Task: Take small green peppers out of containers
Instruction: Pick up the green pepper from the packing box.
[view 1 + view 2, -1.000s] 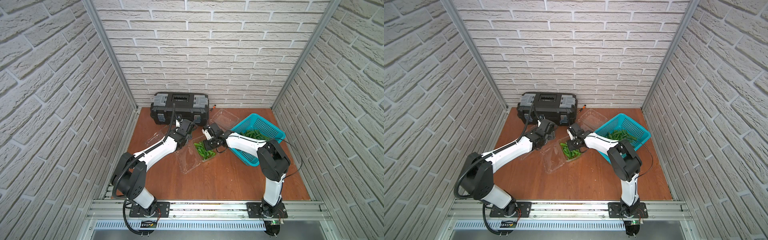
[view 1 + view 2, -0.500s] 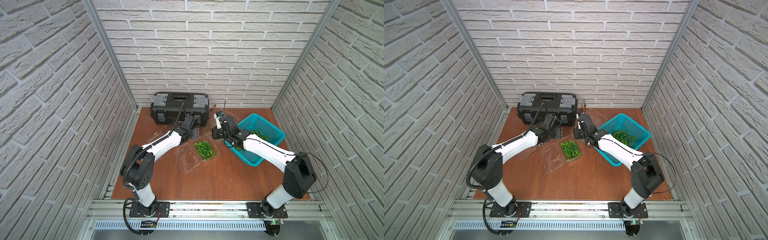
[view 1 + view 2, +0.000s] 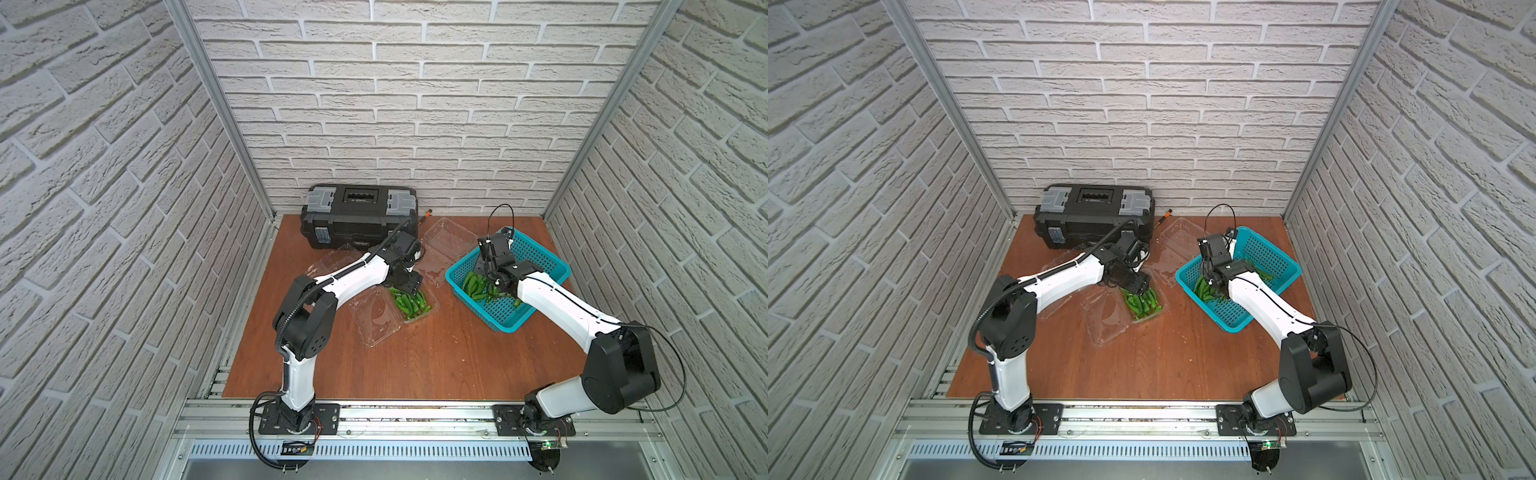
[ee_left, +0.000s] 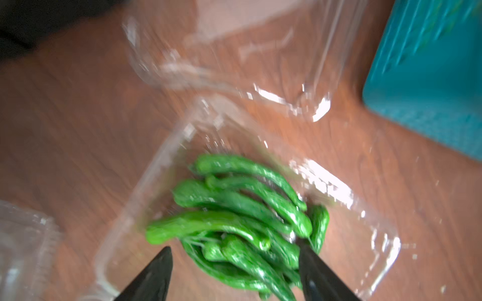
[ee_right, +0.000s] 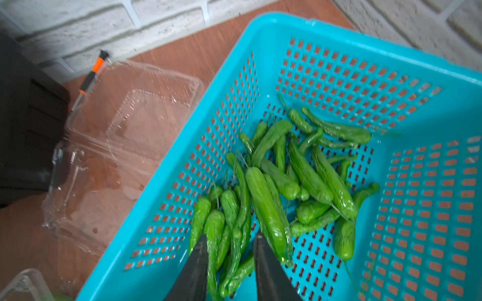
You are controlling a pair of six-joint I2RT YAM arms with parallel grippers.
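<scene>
Our left gripper (image 4: 233,246) hangs with its jaws spread wide, one on each side of the small green peppers (image 4: 234,208), and it grips nothing yet. That heap lies in the open clear container (image 4: 146,182) at the middle of the table. Our right gripper (image 5: 230,237) stands over the teal basket (image 5: 339,39), jaws partly parted and nothing pinched, above the peppers already in the basket (image 5: 300,177). Beside the basket, an empty container (image 5: 130,117) lies open. We judge that we are unloading the last full box. Next, the left should sink, close on a bundle without catching the thin wall, then lift and carry it to the basket.
</scene>
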